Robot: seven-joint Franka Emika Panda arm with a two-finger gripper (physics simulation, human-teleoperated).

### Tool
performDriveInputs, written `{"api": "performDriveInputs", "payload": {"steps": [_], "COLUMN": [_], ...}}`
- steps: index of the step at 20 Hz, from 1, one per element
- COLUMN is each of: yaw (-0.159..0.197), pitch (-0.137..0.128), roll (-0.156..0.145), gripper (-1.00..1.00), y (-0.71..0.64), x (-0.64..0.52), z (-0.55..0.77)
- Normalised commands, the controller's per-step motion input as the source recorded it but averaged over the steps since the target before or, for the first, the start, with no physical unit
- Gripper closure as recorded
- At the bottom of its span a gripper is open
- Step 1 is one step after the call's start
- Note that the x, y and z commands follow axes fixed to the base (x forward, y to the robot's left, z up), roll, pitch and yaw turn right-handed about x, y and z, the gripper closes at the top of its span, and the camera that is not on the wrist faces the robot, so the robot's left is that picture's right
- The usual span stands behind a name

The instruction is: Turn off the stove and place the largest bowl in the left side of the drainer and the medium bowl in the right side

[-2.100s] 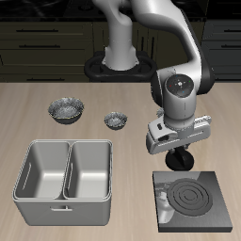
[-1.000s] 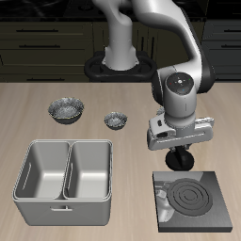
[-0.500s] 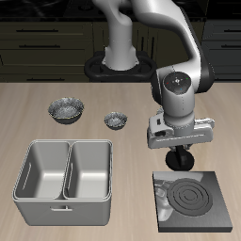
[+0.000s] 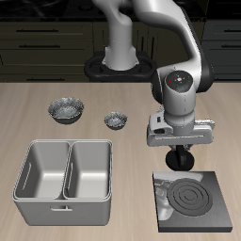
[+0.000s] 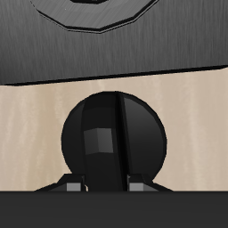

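Note:
The stove is a flat black plate with a ring coil near the table's front edge; its edge shows in the wrist view. Its round black knob sits just behind it. My gripper points straight down with its fingers closed on the knob. The two-compartment grey drainer stands beside the stove. Farther back lie two grey speckled bowls, a wider one and a small one. A grey speckled patch shows at the stove's edge; I cannot tell what it is.
The robot's base stands behind the bowls. Dark cabinets run along the back.
The gripper's hand has turned a little about its vertical axis over the knob. It has stayed in the same spot. Bowls and drainer have not moved.

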Motion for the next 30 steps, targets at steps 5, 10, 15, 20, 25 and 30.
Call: {"api": "performDriveInputs", "payload": {"steps": [5, 10, 15, 20, 25, 30], "yaw": [-0.017, -0.037, -0.032, -0.057, -0.037, -0.073], "pitch": [0.01, 0.002, -0.002, 0.0, 0.007, 0.016], "roll": [-0.034, -0.019, -0.009, 0.002, 0.018, 0.02], "gripper": [1.0, 1.0, 1.0, 1.0, 1.0, 1.0], "y": [-0.08, -0.08, 0.0, -0.01, 0.08, 0.08], "x": [0.01, 0.0, -0.03, 0.0, 0.0, -0.01], "z": [0.01, 0.06, 0.04, 0.04, 0.01, 0.02]}}
